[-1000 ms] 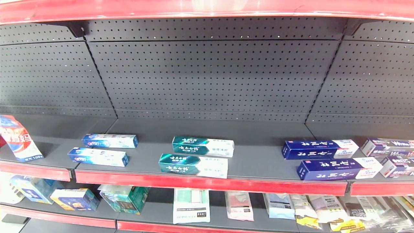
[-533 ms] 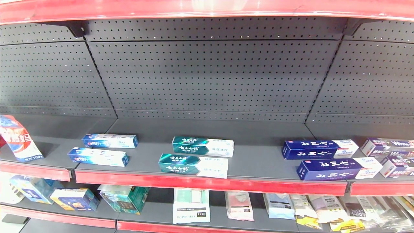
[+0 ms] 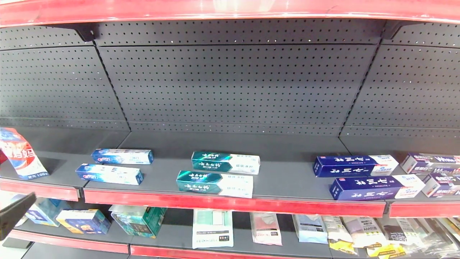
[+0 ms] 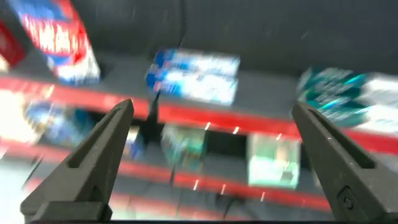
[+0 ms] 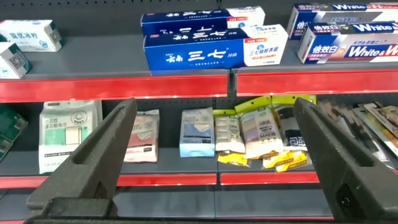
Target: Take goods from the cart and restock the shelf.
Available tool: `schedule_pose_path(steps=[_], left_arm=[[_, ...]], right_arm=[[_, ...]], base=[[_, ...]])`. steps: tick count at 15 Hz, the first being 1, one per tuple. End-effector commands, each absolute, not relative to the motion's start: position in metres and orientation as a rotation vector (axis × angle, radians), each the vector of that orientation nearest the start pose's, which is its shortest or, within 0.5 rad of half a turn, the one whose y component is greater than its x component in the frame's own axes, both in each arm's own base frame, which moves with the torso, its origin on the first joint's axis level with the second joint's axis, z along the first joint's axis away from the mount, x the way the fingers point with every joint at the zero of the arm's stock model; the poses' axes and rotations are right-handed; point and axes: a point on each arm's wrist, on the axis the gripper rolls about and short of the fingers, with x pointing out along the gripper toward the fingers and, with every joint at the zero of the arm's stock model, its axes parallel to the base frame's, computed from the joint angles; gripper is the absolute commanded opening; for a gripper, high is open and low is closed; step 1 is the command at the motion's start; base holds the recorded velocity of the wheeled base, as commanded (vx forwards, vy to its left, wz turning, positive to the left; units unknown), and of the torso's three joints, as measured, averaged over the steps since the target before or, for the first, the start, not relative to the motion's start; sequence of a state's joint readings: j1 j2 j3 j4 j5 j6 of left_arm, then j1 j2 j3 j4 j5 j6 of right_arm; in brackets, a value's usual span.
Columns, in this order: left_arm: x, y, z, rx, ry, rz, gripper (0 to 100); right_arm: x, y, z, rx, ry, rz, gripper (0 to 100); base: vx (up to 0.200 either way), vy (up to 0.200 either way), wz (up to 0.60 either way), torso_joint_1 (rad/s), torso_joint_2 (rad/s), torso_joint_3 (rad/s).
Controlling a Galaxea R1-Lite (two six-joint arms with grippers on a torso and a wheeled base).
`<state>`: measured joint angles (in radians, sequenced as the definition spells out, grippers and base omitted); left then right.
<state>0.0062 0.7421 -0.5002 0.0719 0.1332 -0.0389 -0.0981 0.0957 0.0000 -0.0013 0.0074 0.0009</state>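
Left gripper [image 4: 212, 106] and right gripper [image 5: 214, 102] gape wide and empty before the grey red-edged metal shelf [image 3: 287, 172] where teal-and-white cardboard toothpaste boxes [image 3: 214, 183] lie, so the left one reaching to the blue-and-white toothpaste boxes seems next

Facing the shelf [image 5: 124, 88], right gripper [image 5: 214, 104] holds its two dark fingers [image 5: 93, 158] spread wide, nothing between them. On the grey deck behind the red edge strip: two dark blue toothpaste boxes [image 5: 211, 53] lying flat, one behind the other; purple-and-white boxes [image 5: 348, 46] just beside them on one side, white-and-green boxes [image 5: 28, 34] well apart on the other. Lower shelf [image 5: 186, 179] carries a row of flat packets: white pouch [image 5: 65, 130] with a green panel, pink packet [image 5: 142, 134], pale blue packet [image 5: 197, 130], then an overlapping cluster of yellow-tagged packets [image 5: 261, 137].
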Motion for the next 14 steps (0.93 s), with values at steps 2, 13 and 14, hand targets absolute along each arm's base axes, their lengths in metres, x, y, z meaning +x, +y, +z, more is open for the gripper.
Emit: schedule_pose_path(steps=[2,13,14], left_arm=[[0.182,0.003,0.183,0.033,0.674,0.189,100],[0.274,-0.059,0.131,0.173,0.790,-0.011,100],[0.280,-0.065,0.131,0.175,0.786,-0.022,100]], right_arm=[[-0.015,0.002,0.078,0.007,0.096,-0.091,100],[-0.015,0.002,0.078,0.005,0.097,-0.090,100],[-0.015,0.002,0.078,0.007,0.096,-0.091,100]], base=[[0.000,0.000,0.00,0.000,0.00,0.000],[0.000,0.000,0.00,0.000,0.00,0.000],[0.000,0.000,0.00,0.000,0.00,0.000]])
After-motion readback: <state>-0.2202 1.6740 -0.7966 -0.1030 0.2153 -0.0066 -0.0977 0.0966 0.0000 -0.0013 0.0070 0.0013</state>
